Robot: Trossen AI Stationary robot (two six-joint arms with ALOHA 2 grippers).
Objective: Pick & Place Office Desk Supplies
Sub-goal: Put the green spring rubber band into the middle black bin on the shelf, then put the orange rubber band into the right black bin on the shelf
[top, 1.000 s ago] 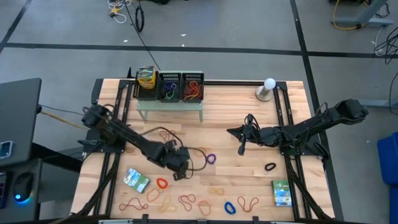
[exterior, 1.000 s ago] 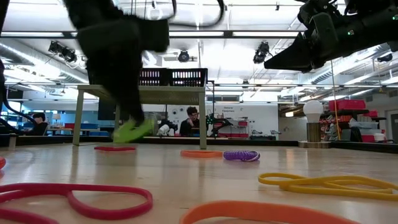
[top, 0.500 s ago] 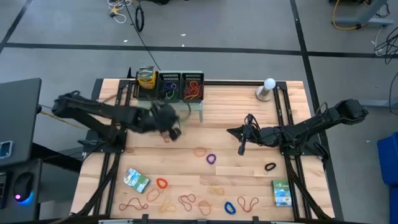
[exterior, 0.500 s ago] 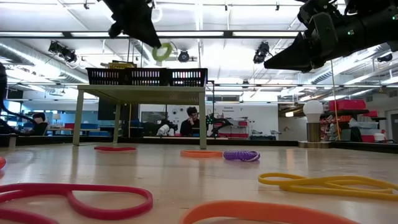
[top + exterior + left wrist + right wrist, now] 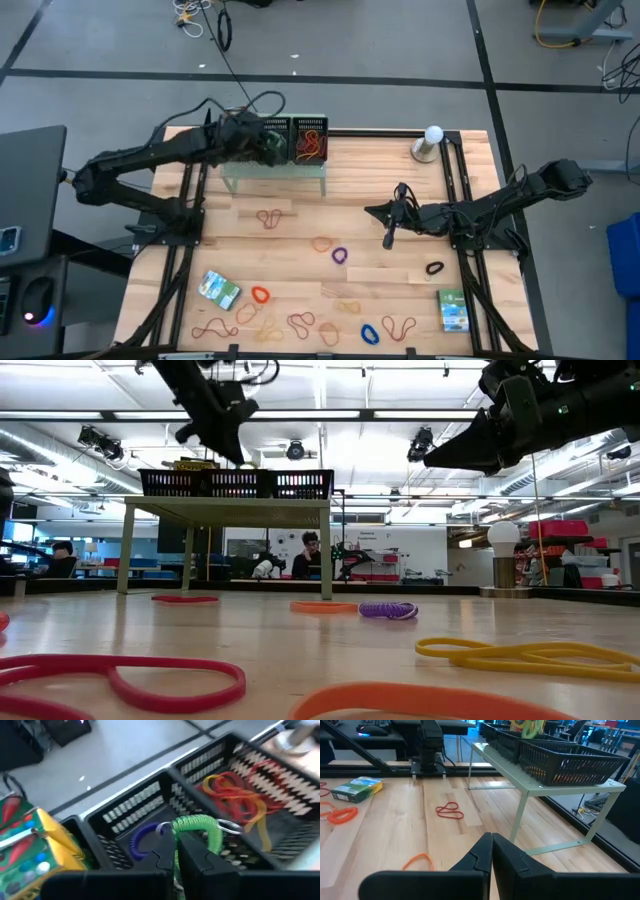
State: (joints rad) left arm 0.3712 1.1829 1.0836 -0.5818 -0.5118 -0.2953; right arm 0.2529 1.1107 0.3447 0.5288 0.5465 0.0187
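A: Where's the left tool (image 5: 176, 851)?
B: Up over the middle black tray (image 5: 272, 139) on the pale-green shelf (image 5: 273, 172), at the back of the desk (image 5: 370, 210). Its fingers are pinched tight on a green coil band (image 5: 199, 827), which hangs just above that tray.

A: What's in the trays?
B: A blue loop (image 5: 140, 838) in the middle one. Red, orange & yellow bands (image 5: 234, 794) in the next tray (image 5: 309, 139). A yellow crayon box (image 5: 35, 842) stands on the other side.

A: And the right tool (image 5: 389, 240)?
B: It hangs over the desk's right half, well apart from the shelf. Fingers closed, w/ nothing in them.

A: Where's the rest of the stuff?
B: Spread on the desk. A red loop (image 5: 270, 216) lies near the shelf legs, an orange loop (image 5: 321, 243) and a purple coil (image 5: 340, 255) sit mid-desk, and a black band (image 5: 434, 268) is off to the right. Along the front edge lie more loops: an orange coil (image 5: 260, 295), a blue one (image 5: 369, 332), plus tan and red ones. One packet (image 5: 219, 289) lies front-left, another packet (image 5: 452, 309) front-right. A white bulb on a stand (image 5: 431, 142) is at the back right.

A: Does the band touch the tray?
B: Can't tell, prob. not, the close view is blurry.
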